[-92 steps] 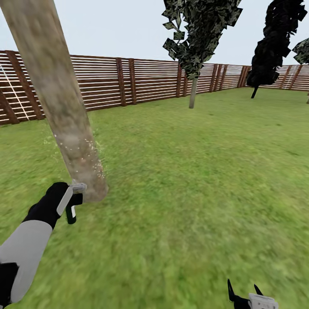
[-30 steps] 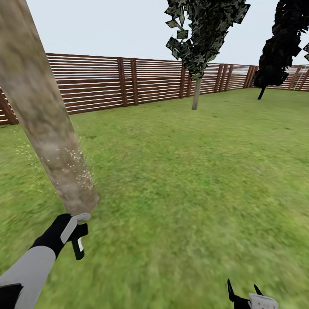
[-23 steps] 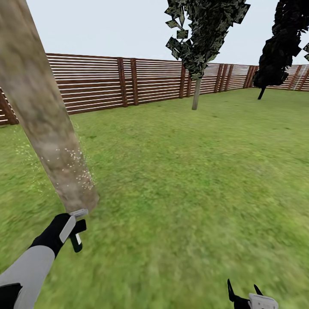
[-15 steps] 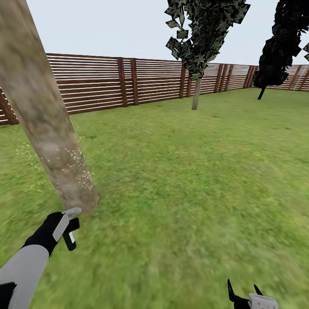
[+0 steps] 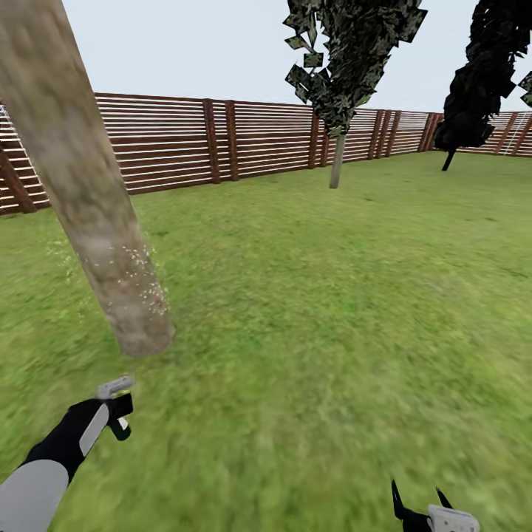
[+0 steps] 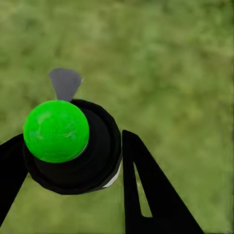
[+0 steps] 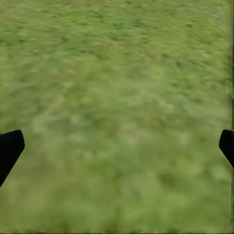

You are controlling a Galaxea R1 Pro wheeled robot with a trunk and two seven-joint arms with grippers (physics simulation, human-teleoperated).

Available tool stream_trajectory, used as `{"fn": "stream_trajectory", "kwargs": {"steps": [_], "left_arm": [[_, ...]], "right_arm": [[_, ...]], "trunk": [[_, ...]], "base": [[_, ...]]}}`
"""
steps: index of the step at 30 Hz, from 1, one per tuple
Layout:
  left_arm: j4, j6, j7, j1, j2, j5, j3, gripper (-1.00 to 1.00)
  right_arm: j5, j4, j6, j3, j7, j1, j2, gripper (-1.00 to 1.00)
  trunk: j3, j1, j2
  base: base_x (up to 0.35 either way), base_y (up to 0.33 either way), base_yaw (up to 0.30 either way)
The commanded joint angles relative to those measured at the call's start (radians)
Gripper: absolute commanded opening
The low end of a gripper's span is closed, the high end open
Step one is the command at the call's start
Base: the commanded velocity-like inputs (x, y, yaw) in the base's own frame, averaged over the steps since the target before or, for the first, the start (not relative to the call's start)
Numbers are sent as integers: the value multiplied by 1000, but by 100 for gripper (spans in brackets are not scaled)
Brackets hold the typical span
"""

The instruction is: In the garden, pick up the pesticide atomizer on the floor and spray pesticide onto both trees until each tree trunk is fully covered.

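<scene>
We hold the sprayer [image 5: 117, 408] in our left gripper [image 5: 111, 414], low over the grass and a little short of the foot of the thick trunk [image 5: 96, 214]. In the left wrist view the two dark fingers [image 6: 146, 195] close on either side of the sprayer's black body [image 6: 95, 156], with its green ball top [image 6: 56, 130] and grey nozzle [image 6: 65, 82] showing past them. Our right gripper [image 5: 423, 506] hangs idle at our lower right with its jaws spread wide; the right wrist view shows bare grass between the fingertips [image 7: 9, 148].

We judge the sprayer to be a small, stiff, light plastic bottle, round and smooth, so it could twist or slip in a pinch. The body below the head looks like the best place to hold, leaving the nozzle free to point at the bark.

Pale specks of pesticide [image 5: 144, 284] dot only the lower right side of the trunk and drift over the grass beside it; the bark above looks bare, so by our reckoning much is left to cover.

The lawn [image 5: 332, 310] is flat and open. A brown slatted fence [image 5: 222, 140] rings it, and two thin dark trees [image 5: 347, 66] stand well away near the fence.
</scene>
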Motion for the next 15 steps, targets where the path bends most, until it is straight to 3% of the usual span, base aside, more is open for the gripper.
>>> {"fn": "stream_trajectory", "kwargs": {"steps": [1, 4, 6, 8, 9, 10, 11, 13, 14, 15], "left_arm": [[-1, -55, -61, 19, 2, -45, 0, -100], [7, -184, -220, 50, -4, -204, 2, -100], [15, -217, -347, 68, -7, -262, 2, -100], [16, -259, -431, 72, -7, -304, -45, -100], [16, -276, -456, 72, -6, -327, -76, -100], [16, -286, -471, 73, -5, -346, -102, -100], [16, -292, -489, 73, -3, -361, -129, -100], [16, -295, -590, 73, 2, -389, -195, -100], [15, -297, -680, 73, 5, -422, -221, -100], [15, -298, -722, 73, 6, -459, -230, -100]], "right_arm": [[0, 0, 0, 0, 0, 0, 0, 100], [0, -1, 0, 0, 0, 0, 1, 100], [2, -4, 2, 14, 2, 0, 1, 100], [45, -34, 15, 119, 4, 1, 3, 100], [87, -68, 70, 180, 4, -5, 2, 100], [136, -134, 185, 233, 9, -22, 2, 100], [191, -249, 352, 270, 27, -45, 1, 100], [235, -412, 540, 289, 122, -64, 0, 100], [246, -491, 616, 293, 222, -93, 0, 100], [249, -522, 657, 295, 296, -122, 0, 100]], "trunk": [[0, 0, 0], [0, 0, 0], [0, 0, 0], [0, 0, 0], [0, 0, 0], [0, 0, 0], [0, 0, 0], [0, 0, 0], [0, 0, 0], [0, 0, 0]], "base": [[-338, 0, 0], [-338, 0, 0], [-338, 0, 0], [-338, 0, 0], [-338, 0, 0], [-338, 0, 0], [-338, 0, 0], [-338, 0, 0], [-338, 0, 0], [-338, 0, 0]]}}
